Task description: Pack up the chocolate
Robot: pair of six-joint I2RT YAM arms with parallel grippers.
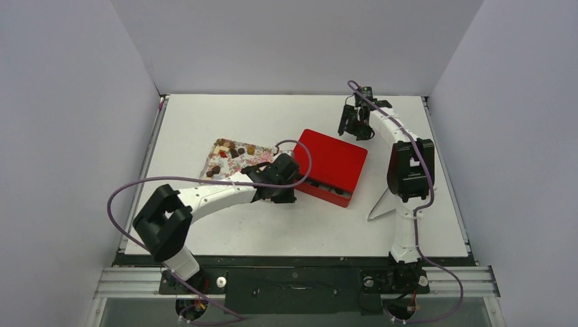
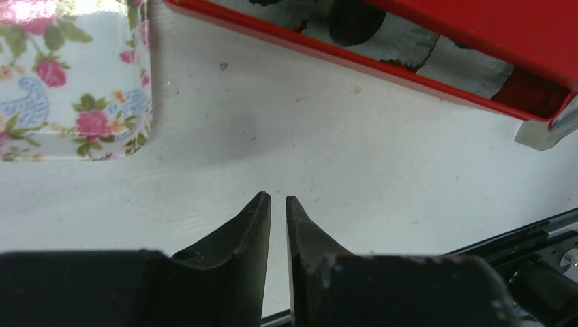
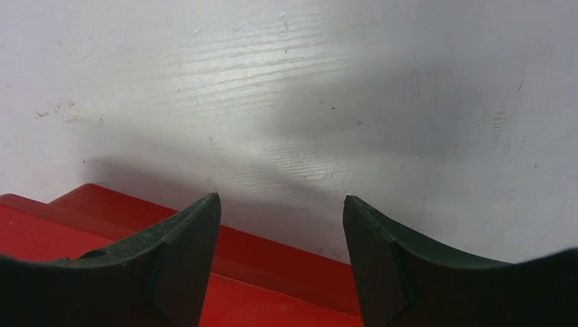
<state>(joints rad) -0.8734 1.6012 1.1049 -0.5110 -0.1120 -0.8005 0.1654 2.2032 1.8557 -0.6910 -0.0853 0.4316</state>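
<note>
Over to the left arm: the left fingers [image 2: 252, 231] hang low above the white table [image 1: 307, 225], drawn almost together with only a thin slit between the tips, and nothing in them. They sit in the gap between the flowered tray [image 2: 82, 75] and the red box [image 2: 382, 58], touching neither one.

And the chocolate [image 1: 235, 151]? A scatter of dark and tan pieces lies on the tray, left of the box. There's more inside the box too. A dark round piece [image 2: 354, 20] sits in a white paper cup [image 2: 409, 44] just behind the near wall.

The red lid [image 1: 332, 158] covers most of the box, leaving a strip open along the near side where the dark pieces show. From the left wrist the lid looks raised above the box wall at that edge.

Now the right arm, reaching over the far side of the table. The right fingers [image 3: 191, 245] are spread wide apart and empty, poised above the far edge of the lid with bare table beyond. Whether they touch the lid, I can't tell.
</note>
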